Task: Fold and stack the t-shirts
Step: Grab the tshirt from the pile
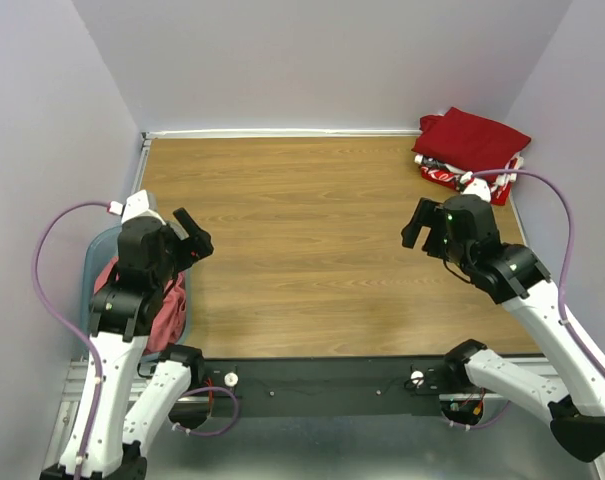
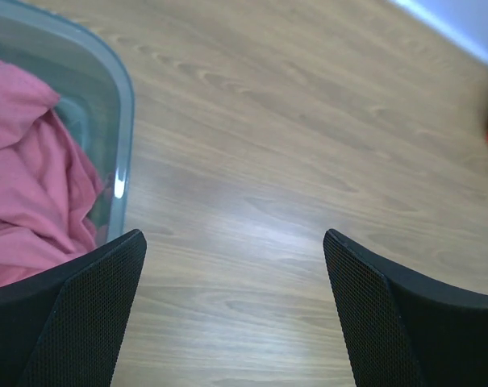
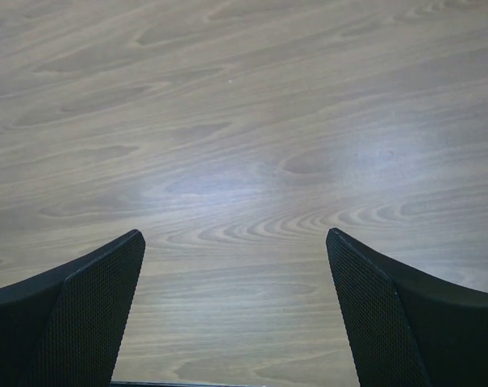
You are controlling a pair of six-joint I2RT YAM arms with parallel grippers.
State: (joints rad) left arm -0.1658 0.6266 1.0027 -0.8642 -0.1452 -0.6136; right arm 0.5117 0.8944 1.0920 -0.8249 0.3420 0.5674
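The bin (translucent blue-grey) holds a crumpled pink shirt.

No legible txt; white print on red t-shirt unreadable

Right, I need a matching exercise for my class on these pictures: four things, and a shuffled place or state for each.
1. salmon-pink cloth shirt
2. dark red cloth shirt
3. red cloth shirt with white print
4. left end effector

a. underneath the dark red shirt
b. open, above the wooden table
c. crumpled inside the translucent blue-grey plastic bin
d. top of the pile, far right corner

Pairs: 1-c, 2-d, 3-a, 4-b
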